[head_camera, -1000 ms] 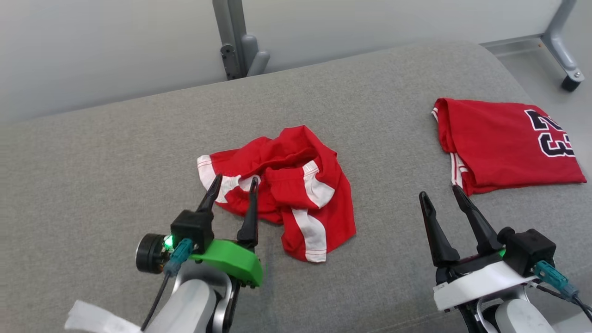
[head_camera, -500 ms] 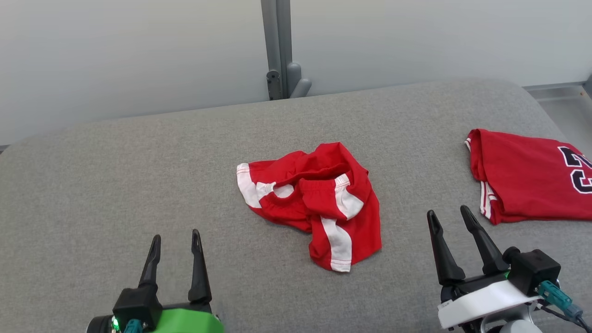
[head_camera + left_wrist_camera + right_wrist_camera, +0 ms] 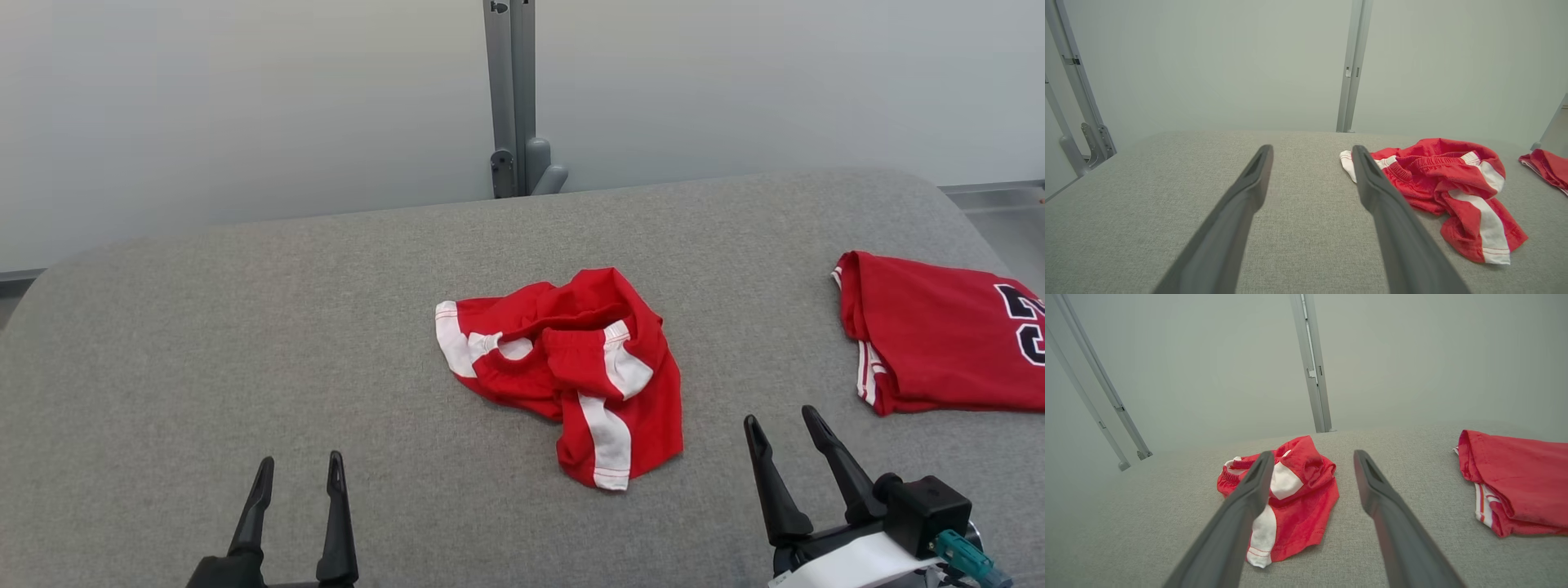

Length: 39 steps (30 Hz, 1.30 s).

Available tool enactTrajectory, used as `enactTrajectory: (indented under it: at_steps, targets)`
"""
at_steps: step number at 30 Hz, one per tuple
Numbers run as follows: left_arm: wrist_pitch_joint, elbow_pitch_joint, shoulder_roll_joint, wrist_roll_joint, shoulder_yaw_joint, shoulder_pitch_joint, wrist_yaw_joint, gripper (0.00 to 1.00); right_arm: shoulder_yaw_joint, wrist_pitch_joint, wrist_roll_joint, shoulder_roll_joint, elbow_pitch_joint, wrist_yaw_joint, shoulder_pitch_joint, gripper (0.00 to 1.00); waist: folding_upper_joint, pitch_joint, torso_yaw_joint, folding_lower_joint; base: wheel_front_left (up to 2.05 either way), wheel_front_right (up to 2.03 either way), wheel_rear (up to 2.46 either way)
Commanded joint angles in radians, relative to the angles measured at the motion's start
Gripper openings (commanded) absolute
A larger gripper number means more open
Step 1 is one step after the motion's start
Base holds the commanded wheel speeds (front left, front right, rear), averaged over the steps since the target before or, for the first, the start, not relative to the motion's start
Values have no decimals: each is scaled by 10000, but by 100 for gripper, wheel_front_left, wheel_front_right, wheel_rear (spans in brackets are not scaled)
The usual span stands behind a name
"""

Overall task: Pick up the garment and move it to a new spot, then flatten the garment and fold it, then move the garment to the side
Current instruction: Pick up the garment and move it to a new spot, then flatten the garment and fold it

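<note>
Ahead of and between the left gripper (image 3: 300,459) and right gripper (image 3: 779,415), both spread open and empty, lie crumpled red-and-white fabric shorts (image 3: 563,371), stretched diagonally, seemingly nearer the right.

— What lies on the grey fabric-covered table (image 3: 245,367) toward its right edge?
— A folded red jersey (image 3: 922,343). It lies flat, with white stripes along its near-left side and part of a dark, white-outlined number cut off by the head view's border.
— Does it reach the table's far edge?
— No, it lies short of it, near the rounded far-right corner.
— And behind the table?
— A plain pale wall (image 3: 245,106). An upright grey metal post (image 3: 510,82) rises behind the middle of the far edge, with a rounded grey bracket (image 3: 539,167) at its foot.
— Anything past the left edge?
— In the left wrist view, slanted grey frame bars (image 3: 1077,94) stand beyond the far-left corner.
</note>
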State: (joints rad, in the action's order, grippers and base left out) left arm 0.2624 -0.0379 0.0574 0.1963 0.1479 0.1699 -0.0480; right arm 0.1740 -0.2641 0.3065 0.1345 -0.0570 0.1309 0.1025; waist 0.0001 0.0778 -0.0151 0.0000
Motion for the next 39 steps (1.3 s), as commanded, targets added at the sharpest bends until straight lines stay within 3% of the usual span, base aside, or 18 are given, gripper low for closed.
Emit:
enactTrajectory:
  at_steps: [1,8,39]
  targets:
    - [19,-24,-14,-105,-129,129,105,100,25,-10,-50,52,-9,-4,168,100,-1,4,-29,0,0,0,0]
    - [19,-87,-63,-247,-237,99,241,100,-20,-10,-41,85,-16,-4,219,100,-1,18,-126,0,0,0,0]
    - [20,-249,-69,-182,25,-238,79,100,35,-9,58,111,-47,-4,97,100,-1,-119,-196,0,0,0,0]
